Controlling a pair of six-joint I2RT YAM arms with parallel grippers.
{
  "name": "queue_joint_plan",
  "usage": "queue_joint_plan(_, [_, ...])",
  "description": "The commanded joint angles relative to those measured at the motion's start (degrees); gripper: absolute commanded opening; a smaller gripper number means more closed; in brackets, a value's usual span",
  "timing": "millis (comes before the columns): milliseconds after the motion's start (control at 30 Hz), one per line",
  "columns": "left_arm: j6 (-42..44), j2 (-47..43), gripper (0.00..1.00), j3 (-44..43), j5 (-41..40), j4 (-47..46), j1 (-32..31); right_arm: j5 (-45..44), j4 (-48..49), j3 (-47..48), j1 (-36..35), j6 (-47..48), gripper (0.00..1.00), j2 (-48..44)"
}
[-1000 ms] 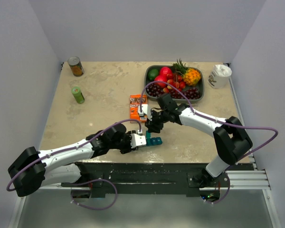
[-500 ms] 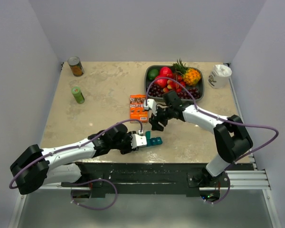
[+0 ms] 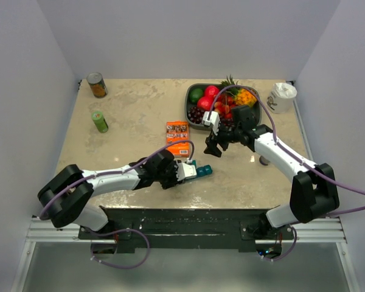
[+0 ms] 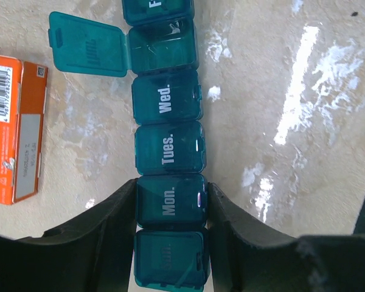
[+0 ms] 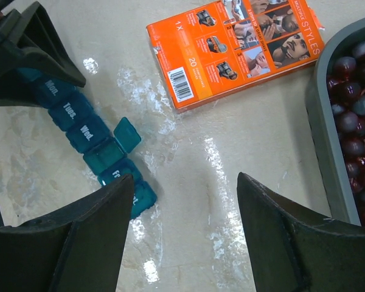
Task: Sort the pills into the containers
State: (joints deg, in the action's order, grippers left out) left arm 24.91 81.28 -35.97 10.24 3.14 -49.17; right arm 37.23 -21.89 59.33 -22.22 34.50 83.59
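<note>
Your pill organiser (image 4: 168,152) is see-through teal plastic, smooth and shiny. The tabletop (image 4: 304,121) looks like polished beige stone, and you get glare streaks off it. The orange box (image 5: 234,48) is printed card with a slight sheen. The fruit tray (image 5: 325,121) is matt grey, and the right gripper (image 5: 185,179) fingers (image 5: 280,243) look like matt black plastic.

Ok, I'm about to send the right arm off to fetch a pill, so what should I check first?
1. Grip on the pill organiser: ok, the left gripper is shut on it at the Mon. compartment.
2. A compartment ready: ok, the lid next to Wed. is flipped open.
3. Is the right gripper free: ok, it is open with nothing in it.
4. Is the orange box out of the way: ok, it lies apart from the organiser.
5. Pills located: cannot tell, none shows in any view.
</note>
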Motion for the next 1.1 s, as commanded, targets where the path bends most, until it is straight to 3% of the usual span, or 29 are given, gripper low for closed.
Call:
queue_joint_plan(0, [0.58,2.57,0.22,-2.09,-0.92,-2.08,0.3,2.84,-0.17,1.05,0.77,0.39,0.72,-1.33])
queue_joint_plan(67, [0.41,2.57,0.3,-2.09,-1.01,-1.99,0.21,3.02,-0.35,1.05,0.86,0.48,0.72,-1.24])
queue_joint_plan(100, [0.32,2.4,0.39,-2.0,-1.01,-2.08,0.3,3.02,-0.35,0.96,0.86,0.48,0.72,-1.24])
queue_joint_plan(200, [0.14,1.52,0.48,-1.39,-1.28,-2.26,0.3,3.2,-0.43,0.96,1.12,0.57,0.72,-1.15])
queue_joint_plan(600, [-0.74,-2.7,0.73,-0.6,-0.75,-1.56,0.3,3.81,-0.79,1.14,1.83,0.66,0.72,-1.24])
queue_joint_plan(1067, [-7.5,-21.14,0.79,0.81,0.57,-2.26,2.4,3.72,-1.14,0.17,2.44,1.01,0.73,-3.52])
